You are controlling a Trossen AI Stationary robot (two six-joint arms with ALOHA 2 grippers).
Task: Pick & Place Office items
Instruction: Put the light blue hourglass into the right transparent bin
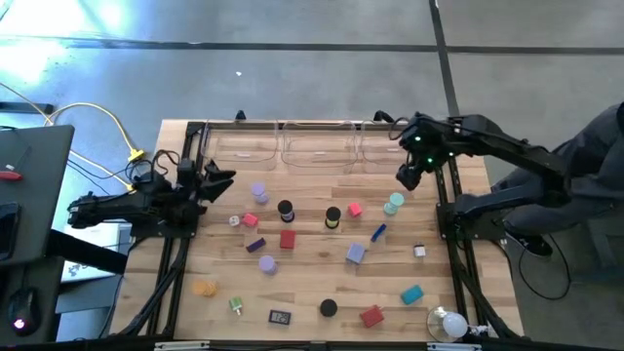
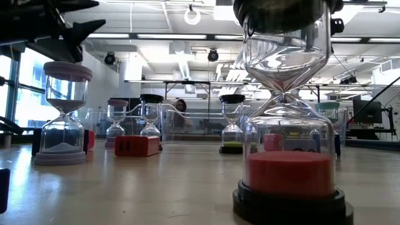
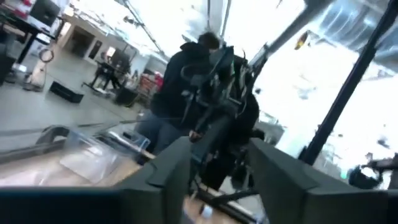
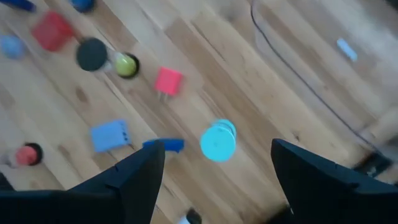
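Several small office items lie scattered on the wooden table (image 1: 312,283). Among them are a teal sand timer, a blue stick (image 1: 378,232), a pink block (image 1: 355,209), a lavender block (image 1: 356,253), a black sand timer and a red block (image 1: 287,239). My right gripper (image 1: 408,178) hangs open, pointing down, above the table's far right part. In its wrist view the teal sand timer and the blue stick (image 4: 165,145) lie below, between its fingers. My left gripper (image 1: 222,181) stands open at the table's left edge, raised and holding nothing.
Three clear trays (image 1: 317,146) stand in a row along the far edge. A white bulb-like object (image 1: 448,322) lies at the near right corner. A person in dark clothing (image 1: 595,166) sits beyond the right edge. Black frame bars (image 1: 171,263) run along both sides.
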